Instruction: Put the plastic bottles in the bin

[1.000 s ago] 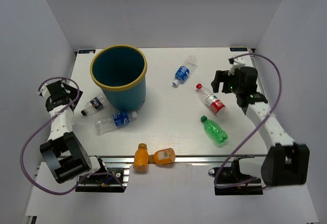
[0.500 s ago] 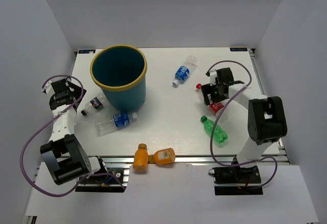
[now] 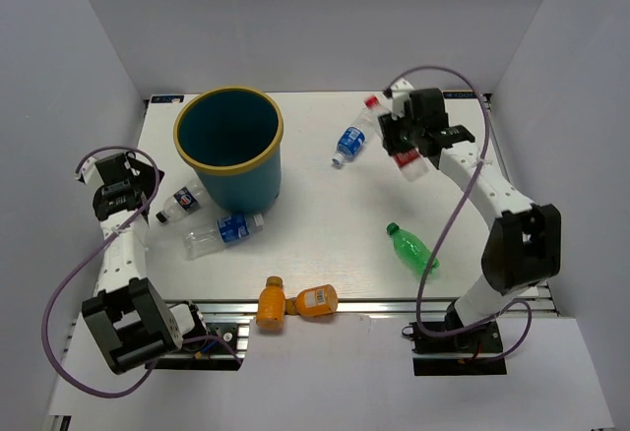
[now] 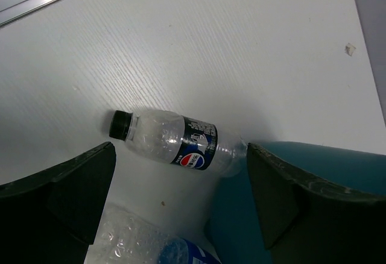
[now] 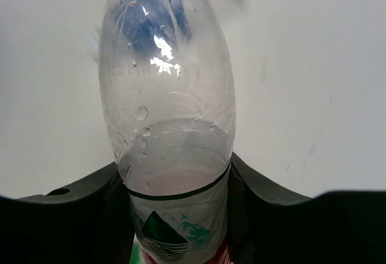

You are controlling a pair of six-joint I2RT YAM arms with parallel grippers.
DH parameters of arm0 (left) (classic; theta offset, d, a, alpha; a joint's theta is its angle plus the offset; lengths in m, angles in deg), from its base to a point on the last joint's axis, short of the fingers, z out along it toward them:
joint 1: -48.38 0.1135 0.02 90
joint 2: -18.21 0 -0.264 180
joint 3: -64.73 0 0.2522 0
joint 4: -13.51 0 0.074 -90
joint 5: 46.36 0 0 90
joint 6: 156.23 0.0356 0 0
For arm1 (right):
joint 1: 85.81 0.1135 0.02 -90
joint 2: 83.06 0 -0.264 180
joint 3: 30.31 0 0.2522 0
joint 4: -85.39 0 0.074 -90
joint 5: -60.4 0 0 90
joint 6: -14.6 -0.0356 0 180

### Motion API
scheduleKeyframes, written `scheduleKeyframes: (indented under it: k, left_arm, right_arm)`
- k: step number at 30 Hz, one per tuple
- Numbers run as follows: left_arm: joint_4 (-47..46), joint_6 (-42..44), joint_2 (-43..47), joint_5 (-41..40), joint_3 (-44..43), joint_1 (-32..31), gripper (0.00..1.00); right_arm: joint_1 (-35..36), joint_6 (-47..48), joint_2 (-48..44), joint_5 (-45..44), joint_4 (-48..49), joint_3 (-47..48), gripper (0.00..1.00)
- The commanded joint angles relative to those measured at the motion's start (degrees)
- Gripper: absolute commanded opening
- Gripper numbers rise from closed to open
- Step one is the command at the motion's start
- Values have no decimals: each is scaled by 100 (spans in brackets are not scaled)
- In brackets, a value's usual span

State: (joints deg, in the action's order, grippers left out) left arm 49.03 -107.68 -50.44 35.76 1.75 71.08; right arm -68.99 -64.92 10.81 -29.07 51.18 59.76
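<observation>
Table [image 3: 325, 210]: white and flat, carrying all items but the red-capped bottle.

Bin [image 3: 246, 183]: teal with a yellow rim, upright at the far left of the table, nothing visible inside.

Right gripper [image 3: 402, 146]: raised well to the right of the bin and clamped across the body of the red-capped bottle [image 5: 169, 95], which is off the table with its cap pointing towards the far table edge.

Left gripper [image 4: 178, 182]: to the left of the bin, fingers spread wide, holding nothing.

Pepsi bottle [image 4: 175, 142]: lying on its side, base end against the bin's lower left wall.

Second blue-labelled bottle [image 3: 224, 231]: lying just in front of the bin.

Third blue-labelled bottle [image 3: 349, 142]: lying to the right of the bin, apart from it.

Green bottle [image 3: 411, 251]: lying well to the bin's right and nearer the arms.

Orange bottles [image 3: 272, 300]: two, side by side at the near table edge, in front of the bin.
</observation>
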Motion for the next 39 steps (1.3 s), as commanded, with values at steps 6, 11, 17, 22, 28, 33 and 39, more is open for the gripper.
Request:
scheduleKeyframes:
  k: [6, 11, 17, 22, 28, 33, 39]
  left_arm:
    - [-198, -153, 571, 181, 280, -38, 98]
    - [-233, -162, 571, 208, 421, -46, 98]
    - [-199, -231, 344, 295, 439, -46, 98]
    - [-146, -311, 158, 585, 369, -37, 98]
    - [-636, -285, 79, 1315, 500, -38, 98]
    - [-603, 619, -193, 938, 325, -46, 98]
    - [-1148, 990, -948, 1066, 562, -29, 98]
  right_arm:
    - [1780, -588, -196, 2255, 2876, 1693, 34]
    - [2378, -1557, 1237, 3206, 3494, 3958, 36]
    - [2923, -1619, 2768, 3023, 3169, 5412, 49]
    - [2976, -1331, 2839, 2821, 2969, 5403, 89]
    - [2784, -55, 2146, 2355, 1808, 5317, 90]
    - [2143, -283, 1048, 2722, 1324, 4264, 89]
    - [1325, -293, 115, 3092, 1167, 2715, 89]
